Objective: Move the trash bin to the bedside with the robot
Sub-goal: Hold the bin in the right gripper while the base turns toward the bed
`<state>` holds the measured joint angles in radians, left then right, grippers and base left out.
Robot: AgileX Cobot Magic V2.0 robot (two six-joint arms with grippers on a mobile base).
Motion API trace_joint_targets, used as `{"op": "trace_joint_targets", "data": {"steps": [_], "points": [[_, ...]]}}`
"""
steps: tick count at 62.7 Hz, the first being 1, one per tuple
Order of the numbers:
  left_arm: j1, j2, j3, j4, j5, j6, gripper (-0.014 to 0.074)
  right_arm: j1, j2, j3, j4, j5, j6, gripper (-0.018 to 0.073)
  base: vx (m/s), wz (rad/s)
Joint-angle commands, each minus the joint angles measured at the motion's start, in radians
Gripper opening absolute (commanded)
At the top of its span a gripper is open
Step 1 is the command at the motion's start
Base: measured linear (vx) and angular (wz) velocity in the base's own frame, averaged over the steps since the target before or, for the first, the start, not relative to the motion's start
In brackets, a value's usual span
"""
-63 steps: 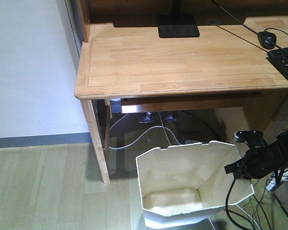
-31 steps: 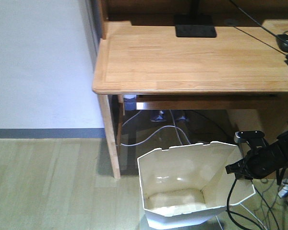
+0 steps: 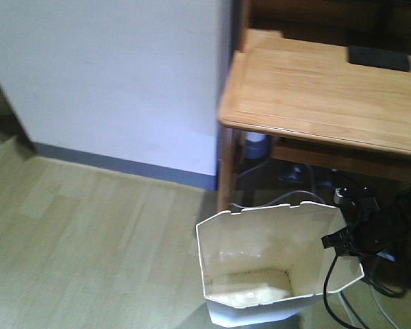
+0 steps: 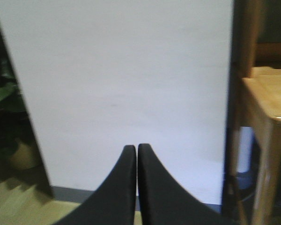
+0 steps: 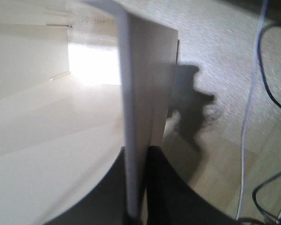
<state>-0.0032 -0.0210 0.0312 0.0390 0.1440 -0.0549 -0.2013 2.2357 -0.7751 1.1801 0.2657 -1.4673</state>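
The white trash bin hangs tilted at the lower middle of the front view, its cream inside facing me. My right gripper is shut on the bin's right rim. In the right wrist view the thin bin wall runs straight down between that gripper's black fingers, one inside and one outside the bin. My left gripper is shut with nothing in it and faces a white wall. The bedside is out of view.
A light wooden desk stands at the upper right, its leg just behind the bin. A white wall with a dark baseboard fills the left. Cables trail on the floor under the desk and beside the bin.
The whole view has swung left: the desk has slid to the right of the frame and the wall now fills the left. The bin and right gripper keep their place in the frame.
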Motion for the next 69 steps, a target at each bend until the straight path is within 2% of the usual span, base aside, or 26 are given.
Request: {"op": "trace_joint_targets", "data": {"steps": [1, 69], "points": [[0.003, -0.006, -0.024, -0.005, -0.071, -0.004, -0.0006, -0.001, -0.069, -0.013, 0.029, 0.145, 0.004, -0.0006, -0.04, 0.68], [0.003, -0.006, -0.024, -0.005, -0.071, -0.004, -0.0006, -0.001, -0.069, -0.013, 0.029, 0.147, 0.004, -0.0006, 0.05, 0.50]]}}
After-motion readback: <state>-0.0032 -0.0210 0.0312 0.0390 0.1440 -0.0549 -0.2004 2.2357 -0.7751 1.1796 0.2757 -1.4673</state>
